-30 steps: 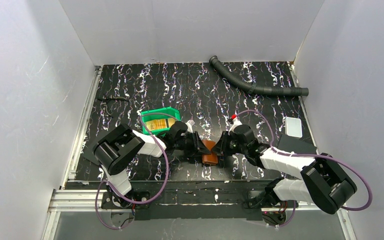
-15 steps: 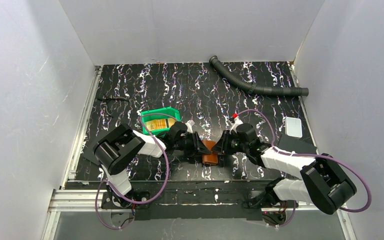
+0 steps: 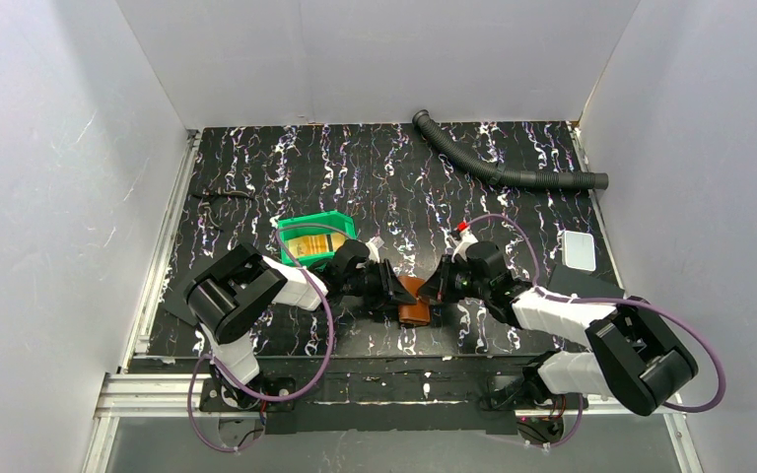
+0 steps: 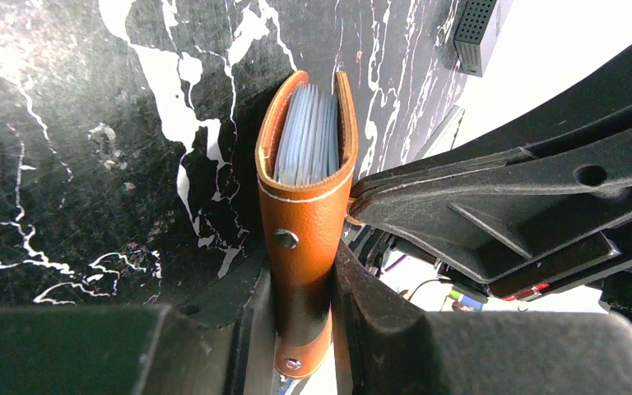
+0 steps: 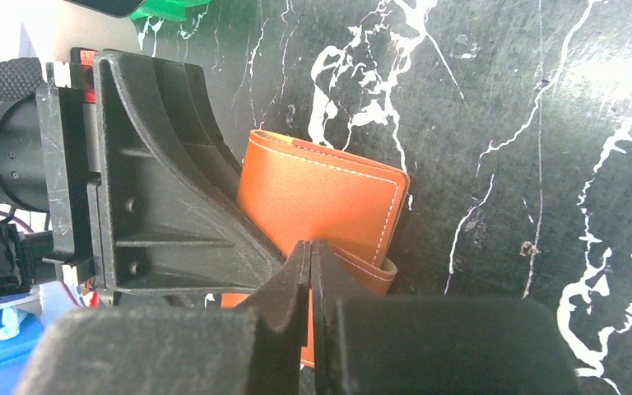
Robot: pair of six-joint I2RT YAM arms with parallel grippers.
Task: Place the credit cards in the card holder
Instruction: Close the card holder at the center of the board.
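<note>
The brown leather card holder (image 3: 413,308) stands on edge on the black mat between the two arms. My left gripper (image 3: 397,293) is shut on its spine end, one finger on each side (image 4: 304,280). The holder (image 4: 304,206) gapes a little at its far end, showing pale inner pockets. My right gripper (image 3: 436,293) comes from the other side, its fingers pressed together (image 5: 311,251) against the holder's flat face (image 5: 321,197), by the snap tab (image 5: 372,271). Whether the tab is pinched is unclear. Yellowish credit cards (image 3: 312,246) lie in the green bin (image 3: 321,219).
A grey corrugated hose (image 3: 498,168) lies at the back right. A pale translucent plate (image 3: 579,250) sits by the right wall, with a flat black sheet (image 3: 584,286) just in front of it. White walls close in both sides.
The right gripper's fingers have closed from partly open to pressed together at the holder's face. The left gripper and the holder have stayed put.
</note>
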